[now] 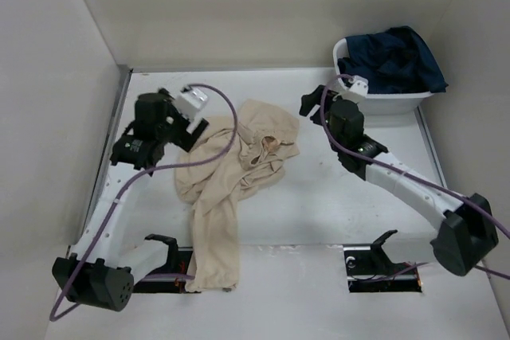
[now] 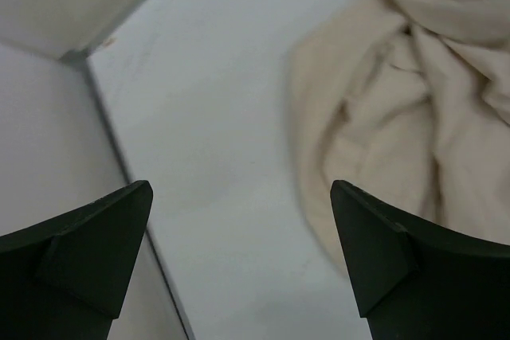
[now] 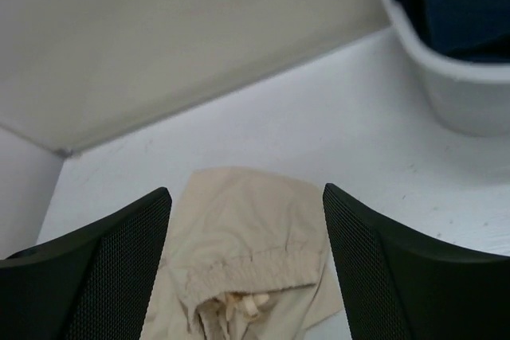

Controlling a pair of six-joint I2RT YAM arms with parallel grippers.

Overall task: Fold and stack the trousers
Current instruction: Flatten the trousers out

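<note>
Beside right gripper [image 1: 309,103], crumpled trousers [image 1: 239,157]

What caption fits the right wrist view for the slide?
Open right fingers frame crumpled beige trousers on the table; white basket of dark blue clothes at upper right.

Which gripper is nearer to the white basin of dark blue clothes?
Right. The right gripper hangs just left of the basin, while the left gripper is on the far side of the trousers, towards the table's left edge.
</note>
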